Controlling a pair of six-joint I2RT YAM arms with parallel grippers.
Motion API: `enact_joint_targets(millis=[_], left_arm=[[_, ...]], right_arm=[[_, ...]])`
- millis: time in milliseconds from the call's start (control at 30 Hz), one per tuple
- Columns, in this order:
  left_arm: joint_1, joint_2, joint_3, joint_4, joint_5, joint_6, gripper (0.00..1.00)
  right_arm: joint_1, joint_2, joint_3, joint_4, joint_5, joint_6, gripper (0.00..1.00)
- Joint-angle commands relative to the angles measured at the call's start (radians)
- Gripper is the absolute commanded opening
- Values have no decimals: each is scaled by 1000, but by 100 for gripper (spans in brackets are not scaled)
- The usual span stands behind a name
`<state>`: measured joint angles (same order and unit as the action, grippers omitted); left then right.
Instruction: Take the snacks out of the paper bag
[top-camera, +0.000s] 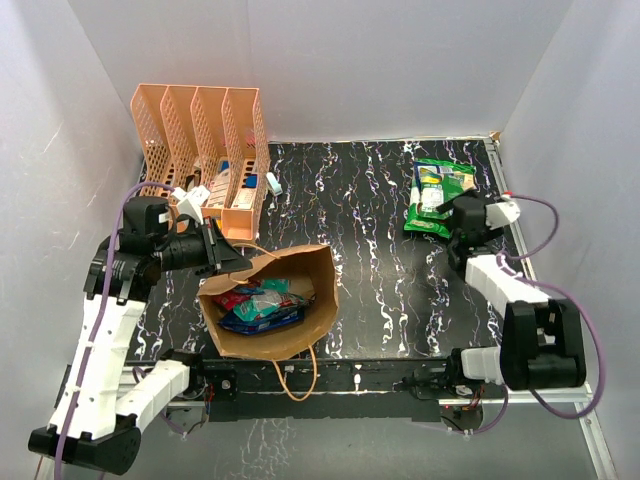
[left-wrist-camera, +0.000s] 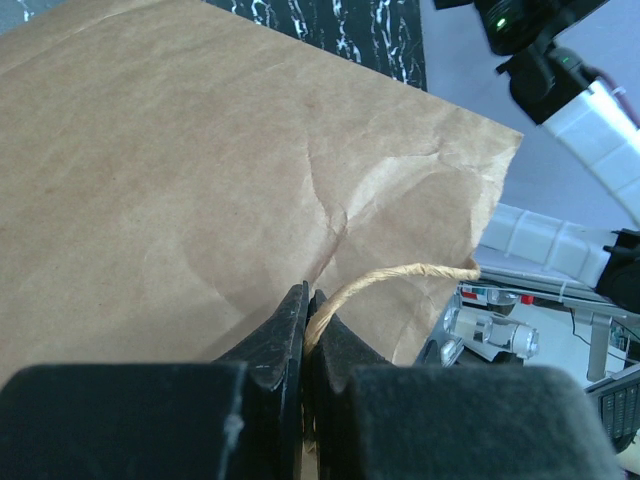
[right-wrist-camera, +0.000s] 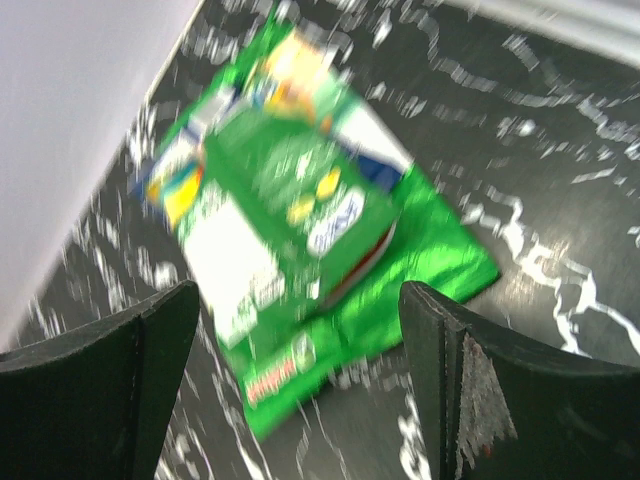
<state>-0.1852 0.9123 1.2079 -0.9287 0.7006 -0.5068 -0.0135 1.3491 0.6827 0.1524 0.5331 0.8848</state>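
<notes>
Tearing looms if our left gripper (left-wrist-camera: 308, 302), clamped on the paper bag handle (left-wrist-camera: 400, 276), tugs; our right gripper (right-wrist-camera: 298, 292) gapes over the green packet (right-wrist-camera: 300, 195).

We see a black, white-veined worktop (top-camera: 370, 250) carrying four things: an orange file organizer (top-camera: 200, 130) at the far left, a small white item (top-camera: 272, 183) just beside it, a brown paper bag (top-camera: 318, 280) near the front edge — and a green snack packet (top-camera: 438, 195) lying flat at the far right.
</notes>
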Motion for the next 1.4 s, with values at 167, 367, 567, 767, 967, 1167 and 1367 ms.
enact_joint_targets(millis=[167,367,567,767,967,1167,1367], left_arm=[[-1,-119,-47,47,56,-104,0],[-1,-172,-50,89,112,-151,0],[0,-236,-73,133,141,-208,0],[0,-299,-111,155,131,-244,0],[0,-367,-147,175,133,-306,0],[0,-332,-126,122,162,-237,0],[0,-350,-149,177,195,-275,0]], right_arm=[[434,-224,-126,20,-428,-391,80],[605,-269,19,10,-607,-599,81],[641,-269,262,-44,-873,-742,81],[802,-313,324,-26,-1023,-838,80],[1152,-297,394,-159,-1023,-1083,78],[1448,-259,391,-211,-754,-1259,78],[1603,-173,391,-294,-495,-1405,56]])
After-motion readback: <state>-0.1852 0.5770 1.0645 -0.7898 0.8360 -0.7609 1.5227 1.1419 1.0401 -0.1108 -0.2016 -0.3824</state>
